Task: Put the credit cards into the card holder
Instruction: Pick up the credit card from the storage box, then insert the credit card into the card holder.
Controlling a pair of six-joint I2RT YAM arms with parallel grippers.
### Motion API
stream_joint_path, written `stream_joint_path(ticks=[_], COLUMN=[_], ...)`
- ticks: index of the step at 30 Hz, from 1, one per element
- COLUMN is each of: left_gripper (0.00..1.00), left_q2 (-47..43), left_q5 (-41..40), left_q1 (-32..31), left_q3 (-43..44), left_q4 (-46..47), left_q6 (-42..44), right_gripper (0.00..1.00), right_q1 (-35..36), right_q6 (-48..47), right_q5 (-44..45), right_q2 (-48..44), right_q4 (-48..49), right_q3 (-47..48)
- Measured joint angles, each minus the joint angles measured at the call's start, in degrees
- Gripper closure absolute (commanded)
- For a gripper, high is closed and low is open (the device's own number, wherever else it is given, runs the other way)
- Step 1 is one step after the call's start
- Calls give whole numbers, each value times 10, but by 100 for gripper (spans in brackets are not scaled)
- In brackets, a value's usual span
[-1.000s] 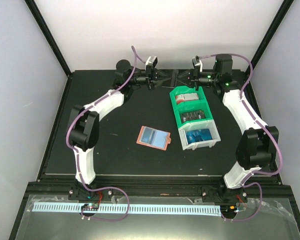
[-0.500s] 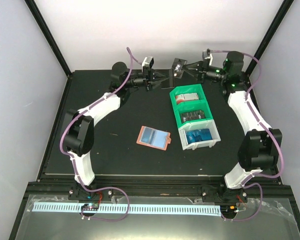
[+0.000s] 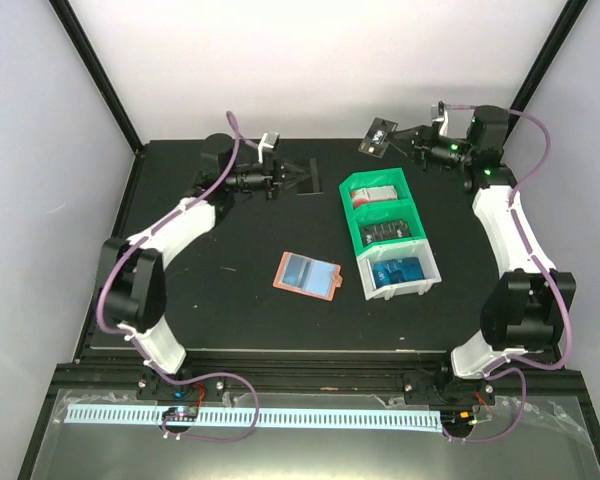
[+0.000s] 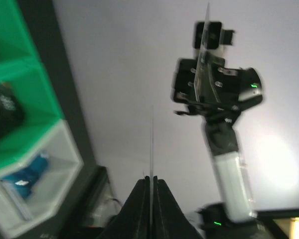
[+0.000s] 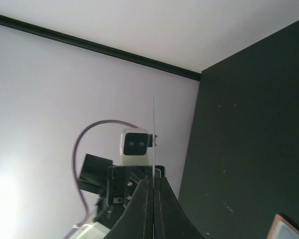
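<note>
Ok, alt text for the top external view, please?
At the far end of a black table, the right gripper holds a dark card up in the air and the left gripper pinches another card lower down. Mid-table lies the salmon card holder with a blue card showing in it, beside a green-and-white tray of packets.

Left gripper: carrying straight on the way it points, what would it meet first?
Most likely the right gripper and its card: the left wrist view shows them facing the left gripper, slightly off-centre. The green tray lies off to the side. Depth is unclear.
</note>
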Motion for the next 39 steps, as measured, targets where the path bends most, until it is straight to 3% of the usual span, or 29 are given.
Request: stream_joint_path(ticks=[6,10,16,22,27,39], left_gripper=[99,98,98,99,98,98], left_q2=[-78,-129,-198,-206,-186,-37], left_q5=[-107,-185,-256,-323,-364,-421], left_q1=[15,15,7,-30,-45,-45], left_q3=[35,7,-114,-177,-182,-118], left_q4=[-408,-549,-614,-621,-625,-657], left_q6=[333,469,540,549,557,598], right_gripper=[99,99,99,99,99,99], right_q1=[14,64,171,245,282,305], right_q6=[-73,-115,-133,-120,-94,-43], right_q5=[40,87,171,244,273,289], right_q2=[-56,-105,-164,-174,-136,-14], right_q4=[-79,-117,-137,-109,-51,89], right_q3=[-66,-147,-268,-350,-388,-406])
